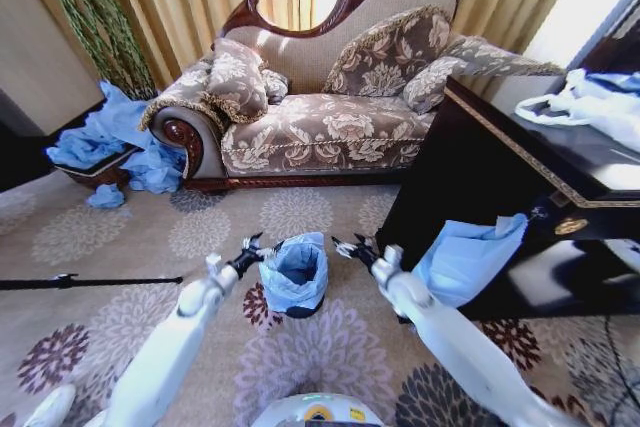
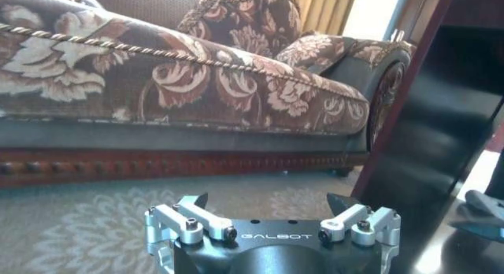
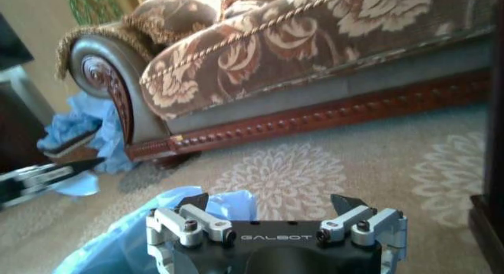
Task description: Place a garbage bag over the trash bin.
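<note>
A long floral-upholstered sofa with a carved dark wood frame (image 1: 320, 117) stands at the back of the room on a beige carpet with flower medallions (image 1: 120, 247). To the sofa's right, a dark polished wooden desk with gold trim (image 1: 500, 177) carries crumpled white plastic bags (image 1: 590, 102), and a flat light-blue plastic sheet (image 1: 465, 257) hangs down its front. By the sofa's left arm, a shallow brown wicker basket (image 1: 95, 172) holds a heap of loose blue plastic (image 1: 110, 132) that spills onto the carpet.

On the carpet in front of the sofa stands the small round black trash bin (image 1: 297, 302), with the thin, wrinkled light-blue garbage bag (image 1: 295, 267) draped over its rim and down its sides; only the bin's base shows below the plastic. The bag's mouth stands open upward.

The left end effector (image 1: 250, 250) sits just beside the bag on the side toward the basket, its fingers spread wide and holding nothing. The right end effector (image 1: 355, 247) sits near the bag on the side toward the desk, also spread wide and empty, apart from the plastic.
</note>
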